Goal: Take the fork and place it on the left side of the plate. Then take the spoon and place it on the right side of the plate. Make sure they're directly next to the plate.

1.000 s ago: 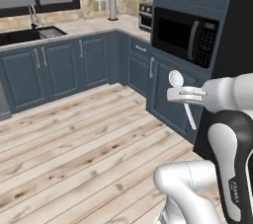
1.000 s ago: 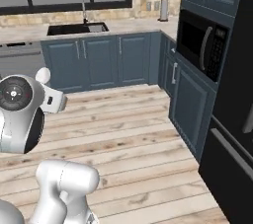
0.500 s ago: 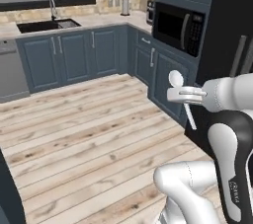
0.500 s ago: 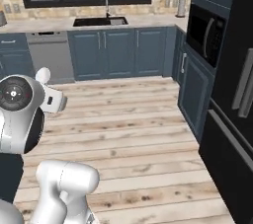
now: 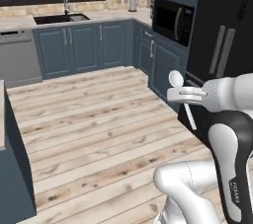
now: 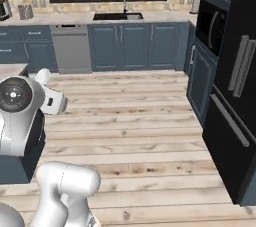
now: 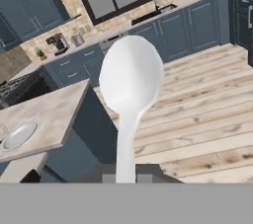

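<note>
Floorboards [image 5: 94,129] of pale wood run wide through the middle of the kitchen, with dark blue cabinets [image 5: 84,48] along the far wall under a window and a sink [image 6: 118,16]. A tall black fridge [image 6: 235,86] stands to the right, and a microwave [image 5: 173,20] is built in beside it. Off to the left, in the hand view, a stone-topped desk [image 7: 44,114] juts out, and a round pale plate [image 7: 19,135] sits near its left edge. The white arm holds its gripper [image 5: 184,95] up at mid height, well away from that desk, with the fingers closed tight on the handle of the spoon [image 5: 179,90]. The spoon stands roughly upright in the grip, its oval bowl topmost, the thin handle running down below the fingers.
</note>
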{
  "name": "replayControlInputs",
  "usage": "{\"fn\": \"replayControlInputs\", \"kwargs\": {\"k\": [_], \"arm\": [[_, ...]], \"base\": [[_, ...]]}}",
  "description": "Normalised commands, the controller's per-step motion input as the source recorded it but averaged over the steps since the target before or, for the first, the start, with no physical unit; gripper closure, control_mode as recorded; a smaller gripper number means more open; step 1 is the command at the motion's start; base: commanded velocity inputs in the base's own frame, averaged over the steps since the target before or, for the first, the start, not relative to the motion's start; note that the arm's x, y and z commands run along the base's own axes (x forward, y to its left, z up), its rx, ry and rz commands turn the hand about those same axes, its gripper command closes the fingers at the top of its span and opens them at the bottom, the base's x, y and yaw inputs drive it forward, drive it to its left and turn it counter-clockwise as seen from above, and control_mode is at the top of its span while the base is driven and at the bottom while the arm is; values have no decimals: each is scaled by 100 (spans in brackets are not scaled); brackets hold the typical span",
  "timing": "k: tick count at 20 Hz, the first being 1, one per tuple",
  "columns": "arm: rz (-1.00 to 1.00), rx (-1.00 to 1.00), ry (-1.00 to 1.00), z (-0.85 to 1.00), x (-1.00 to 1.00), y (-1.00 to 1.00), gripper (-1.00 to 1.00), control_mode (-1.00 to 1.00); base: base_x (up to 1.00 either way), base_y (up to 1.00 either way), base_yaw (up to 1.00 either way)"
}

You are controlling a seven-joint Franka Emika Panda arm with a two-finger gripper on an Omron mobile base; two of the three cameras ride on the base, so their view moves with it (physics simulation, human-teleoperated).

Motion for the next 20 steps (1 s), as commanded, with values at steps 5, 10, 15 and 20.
{"fn": "replayControlInputs", "kwargs": {"k": [5, 10, 15, 20], "arm": [[0, 0, 0, 0, 0, 0, 100, 100], [0, 0, 0, 0, 0, 0, 100, 100], [0, 0, 0, 0, 0, 0, 100, 100], [0, 0, 0, 0, 0, 0, 100, 100]], "base": [[-100, 38, 18], [-92, 96, 18], [-26, 94, 7], [92, 39, 0]]}}
